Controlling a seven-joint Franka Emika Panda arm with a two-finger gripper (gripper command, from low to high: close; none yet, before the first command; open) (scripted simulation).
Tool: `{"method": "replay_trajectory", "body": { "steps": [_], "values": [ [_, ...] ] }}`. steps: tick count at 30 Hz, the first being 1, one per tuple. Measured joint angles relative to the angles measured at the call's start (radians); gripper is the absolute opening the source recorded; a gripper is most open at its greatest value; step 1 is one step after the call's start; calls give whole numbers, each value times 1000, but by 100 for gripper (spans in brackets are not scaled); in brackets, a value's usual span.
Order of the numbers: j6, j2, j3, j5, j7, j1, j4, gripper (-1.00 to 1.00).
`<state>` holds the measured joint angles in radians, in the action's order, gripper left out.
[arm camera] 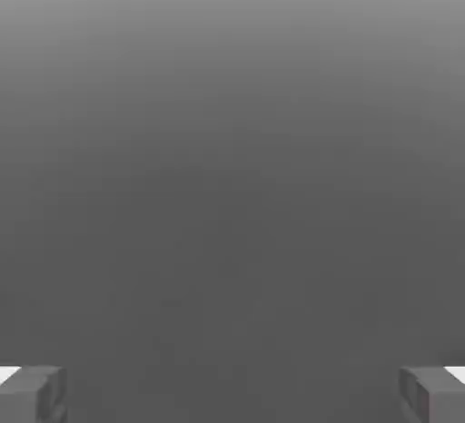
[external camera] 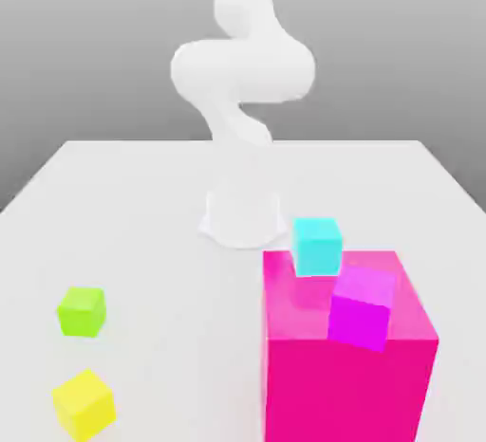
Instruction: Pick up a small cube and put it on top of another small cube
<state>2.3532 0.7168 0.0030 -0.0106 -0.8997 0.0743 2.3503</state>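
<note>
White table (external camera: 142,193) carries everything. Arm (external camera: 242,70) stands upright at the table's far middle on a round base (external camera: 243,219), rising, folding into a bulky elbow bend, then continuing up out of the exterior view.

Big hot-pink block (external camera: 346,364) sits near the front, toward the exterior view's right. A magenta cube (external camera: 361,309) rests on its top face, turned slightly askew. A cyan cube (external camera: 315,245) shows at the block's far edge; whether it rests on the block or on the table behind it I cannot tell.

Gripper (arm camera: 232,394): fingers (arm camera: 32,394) spread wide apart, nothing between them, nothing touched.

Small cube (external camera: 81,311), lime-green, sits flat on the table toward the exterior view's left, faces roughly square to the camera; equal sides, no long axis. Yellow cube (external camera: 84,404) sits just in front of it, rotated.
</note>
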Motion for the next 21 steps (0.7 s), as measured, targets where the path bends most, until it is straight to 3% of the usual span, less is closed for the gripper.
{"method": "replay_trajectory", "body": {
  "steps": [14, 21],
  "values": [
    [327, -522, -59, -53, -608, 400, 301, 0],
    [493, -776, -123, 35, -788, 522, 425, 0]
  ]
}}
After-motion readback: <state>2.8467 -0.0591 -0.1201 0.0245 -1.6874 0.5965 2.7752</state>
